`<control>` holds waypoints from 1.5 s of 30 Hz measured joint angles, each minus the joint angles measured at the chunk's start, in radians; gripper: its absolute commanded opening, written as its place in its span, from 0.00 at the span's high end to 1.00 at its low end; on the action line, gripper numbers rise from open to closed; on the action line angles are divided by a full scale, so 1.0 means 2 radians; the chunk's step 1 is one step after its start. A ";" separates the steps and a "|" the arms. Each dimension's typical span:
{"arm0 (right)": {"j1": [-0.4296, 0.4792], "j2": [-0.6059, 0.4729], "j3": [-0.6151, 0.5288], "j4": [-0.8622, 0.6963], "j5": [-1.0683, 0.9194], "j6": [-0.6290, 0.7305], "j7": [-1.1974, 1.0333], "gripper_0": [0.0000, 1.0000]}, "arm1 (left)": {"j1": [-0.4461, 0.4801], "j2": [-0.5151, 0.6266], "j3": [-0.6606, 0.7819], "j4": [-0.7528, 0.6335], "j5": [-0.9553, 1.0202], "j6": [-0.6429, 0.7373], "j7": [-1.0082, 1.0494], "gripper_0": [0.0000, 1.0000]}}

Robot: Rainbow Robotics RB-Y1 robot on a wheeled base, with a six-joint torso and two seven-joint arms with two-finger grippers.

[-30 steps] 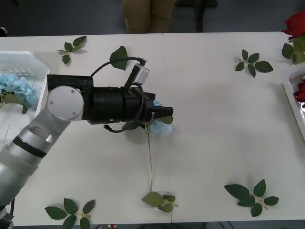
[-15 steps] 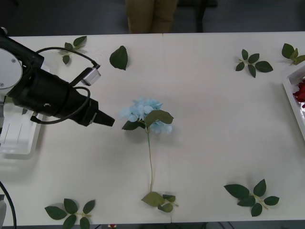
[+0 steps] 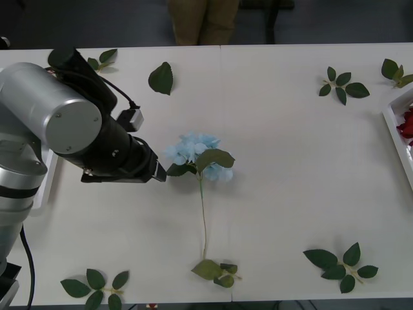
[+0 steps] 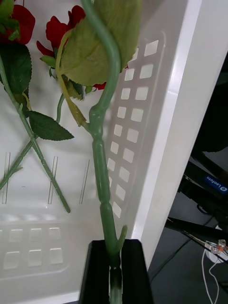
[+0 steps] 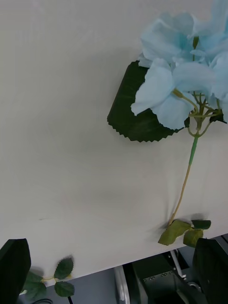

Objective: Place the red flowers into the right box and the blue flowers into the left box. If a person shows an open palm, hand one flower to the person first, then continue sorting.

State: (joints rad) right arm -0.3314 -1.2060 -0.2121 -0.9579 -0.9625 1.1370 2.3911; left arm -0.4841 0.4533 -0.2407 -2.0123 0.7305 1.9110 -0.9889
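- Front view: left pincer (image 3: 158, 172) sits over the counter's (image 3: 290, 161) left half, tip just beside the blue flower (image 3: 197, 155) lying mid-counter, stem running toward the near edge. Right box (image 3: 395, 126) at the counter's right edge, red blooms inside. Loose leaf sprigs (image 3: 341, 85) scattered near the edges.
- Right wrist view: right pincer (image 4: 114, 270) pressed together on a green stem (image 4: 102, 156), held over the right box (image 4: 156, 142); red flowers (image 4: 57, 33) lie in it.
- Left wrist view: left pincer's fingers (image 5: 13, 266) spread wide, blue flower (image 5: 180, 76) on the counter beyond them.
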 measured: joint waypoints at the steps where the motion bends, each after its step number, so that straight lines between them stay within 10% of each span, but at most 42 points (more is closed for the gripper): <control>1: 0.001 0.000 0.000 0.000 0.000 0.000 0.000 0.40 | -0.004 0.000 -0.015 0.000 -0.006 0.000 0.018 0.00; 6: 0.001 0.000 0.000 -0.002 0.000 -0.005 0.000 0.25 | -0.021 0.000 -0.082 0.000 -0.023 0.000 0.179 0.00; 26: 0.001 0.000 -0.051 -0.048 -0.174 0.075 0.000 0.24 | -0.113 -0.018 -0.343 0.114 -0.143 -0.132 0.402 0.00; 45: 0.000 0.077 0.091 -0.124 -0.500 0.038 0.110 0.24 | -0.133 -0.038 -0.429 0.185 -0.204 -0.230 0.420 0.00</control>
State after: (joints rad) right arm -0.3314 -1.0514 -0.0307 -1.2067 -1.9619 1.2132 2.6113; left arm -0.7502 0.3777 -1.0995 -1.6425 0.3224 1.4510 -0.1489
